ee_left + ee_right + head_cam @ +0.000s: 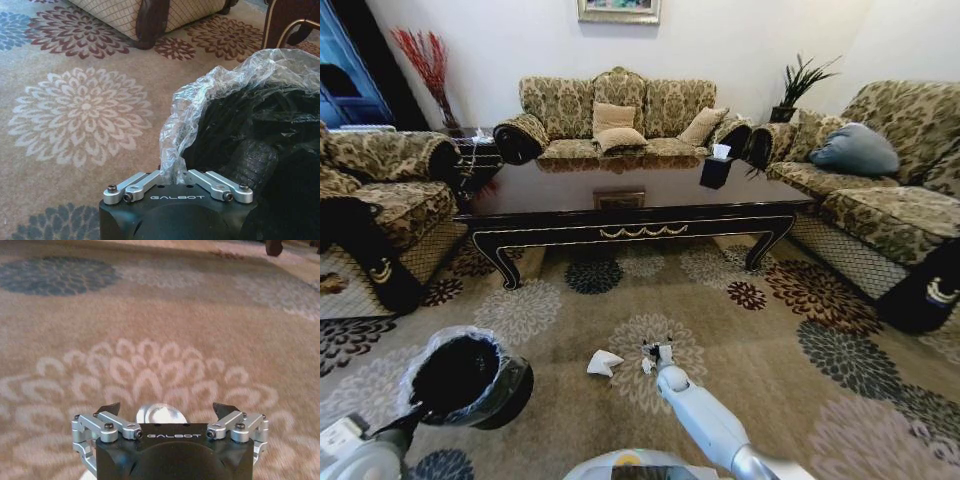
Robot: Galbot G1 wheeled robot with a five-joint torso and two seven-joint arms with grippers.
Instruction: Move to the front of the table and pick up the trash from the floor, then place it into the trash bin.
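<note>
So the trash: the biggest bit is a crumpled white paper wad point(603, 363) lying on the floor point(770, 350) in front of the table point(630, 205), on the edge of a cream flower medallion. Just beside it, to the robot's right, are a couple of smaller white scraps point(646, 364), and that's where my right gripper point(658, 352) is, down at carpet level with its tip among them. From the right wrist view the fingers point(109, 408) are spread wide, with something small, round and shiny point(160, 415) sitting low between them. I honestly can't tell if that's a trash piece or part of the hand.

The left gripper point(177, 176) is pressed together on the clear plastic liner point(225, 85) of the trash bin point(470, 378), holding the bin up off to the robot's left, near the wad.

What worries me from here:

- Those scraps are tiny and flat on carpet. If I close now, the fingertips could dig into the pile and skate over them, or flick one away.
- White scraps on a cream flower are hard to see, so I could think I've got something and lift away empty.
- The left hand seems to have mostly liner, not rim. If that plastic slips or pulls off, the bin drops or tips.
- The wad sits between arm and bin, so a careless sweep across could knock it.
</note>
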